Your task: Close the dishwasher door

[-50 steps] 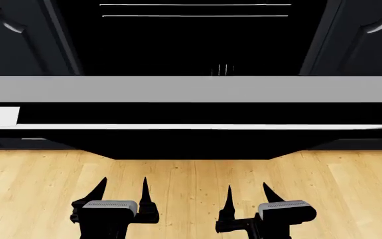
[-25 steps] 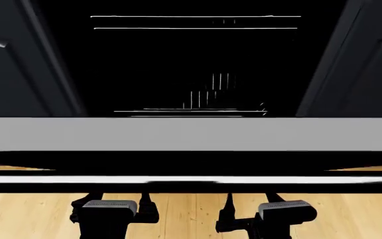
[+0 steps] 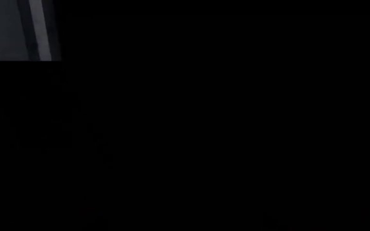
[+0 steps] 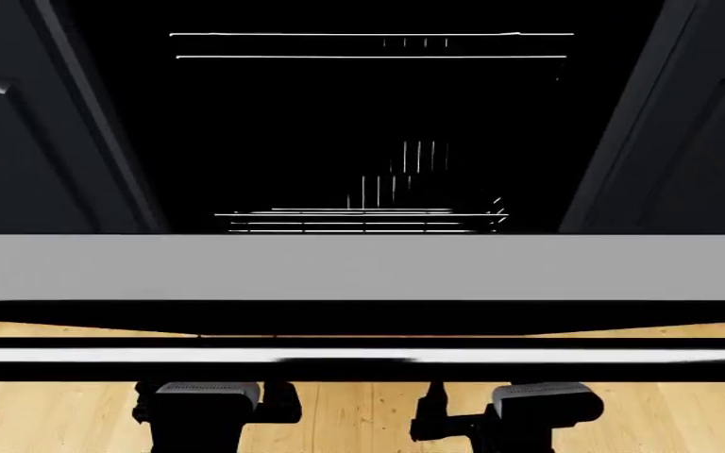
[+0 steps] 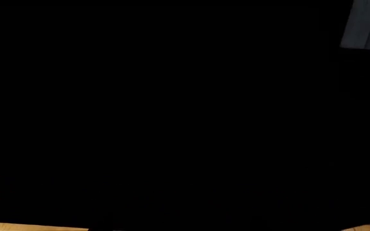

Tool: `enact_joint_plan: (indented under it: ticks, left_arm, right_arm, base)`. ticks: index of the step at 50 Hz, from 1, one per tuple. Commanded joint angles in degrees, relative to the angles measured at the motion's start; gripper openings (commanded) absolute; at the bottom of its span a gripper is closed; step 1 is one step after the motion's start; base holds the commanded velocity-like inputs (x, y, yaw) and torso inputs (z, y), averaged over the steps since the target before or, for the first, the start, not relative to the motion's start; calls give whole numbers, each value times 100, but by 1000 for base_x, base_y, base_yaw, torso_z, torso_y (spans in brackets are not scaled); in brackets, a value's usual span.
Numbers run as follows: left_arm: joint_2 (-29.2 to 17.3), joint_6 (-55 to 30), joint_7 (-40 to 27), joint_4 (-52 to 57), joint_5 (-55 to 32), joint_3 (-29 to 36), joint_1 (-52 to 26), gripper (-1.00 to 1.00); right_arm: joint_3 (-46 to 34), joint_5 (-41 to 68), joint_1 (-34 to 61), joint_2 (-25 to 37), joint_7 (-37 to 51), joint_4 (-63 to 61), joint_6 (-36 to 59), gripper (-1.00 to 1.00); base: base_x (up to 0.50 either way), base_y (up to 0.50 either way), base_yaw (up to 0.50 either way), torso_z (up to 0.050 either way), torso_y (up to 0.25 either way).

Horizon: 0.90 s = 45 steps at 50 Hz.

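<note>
The dishwasher door (image 4: 362, 267) hangs partway open at a tilt, its grey top edge towards me across the whole head view. Its long silver bar handle (image 4: 362, 356) runs just below that edge. My left gripper (image 4: 218, 392) and right gripper (image 4: 495, 396) are low, at the door's near edge. Their fingertips are hidden under the handle and the finger roots stand apart. Neither holds anything. The door's black panel (image 3: 204, 144) fills the left wrist view and also fills the right wrist view (image 5: 172, 120).
The dark dishwasher cavity with wire racks (image 4: 362, 222) opens behind the door. Navy cabinet doors stand on the left (image 4: 23, 142) and on the right (image 4: 702, 142). A wooden floor (image 4: 362, 415) lies under the grippers.
The door and handle have slid down the head view and now cover the fingertips of both grippers. More of the rack inside shows.
</note>
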Motion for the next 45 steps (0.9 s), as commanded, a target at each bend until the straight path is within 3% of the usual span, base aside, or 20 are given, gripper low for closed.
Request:
enact_joint_plan:
  ticks: [1,30,45]
  left_arm:
    - [-4,-35,-32,-15,-40,0,-25,100]
    - [-235,-688,-464,400,146,-94,-492,100]
    - [-458,-1157,-437,632,324,-30,-1101,100]
  right_arm:
    - [-15,33,8,5,22,-4,26,100]
    - [3,9,363,155,250,-395,569,100]
    - [69,-223,784,269,451,-630,768,100]
  base:
    - [0,0,0,0,0]
    - [0,0,0,0,0]
    - [0,0,0,0,0]
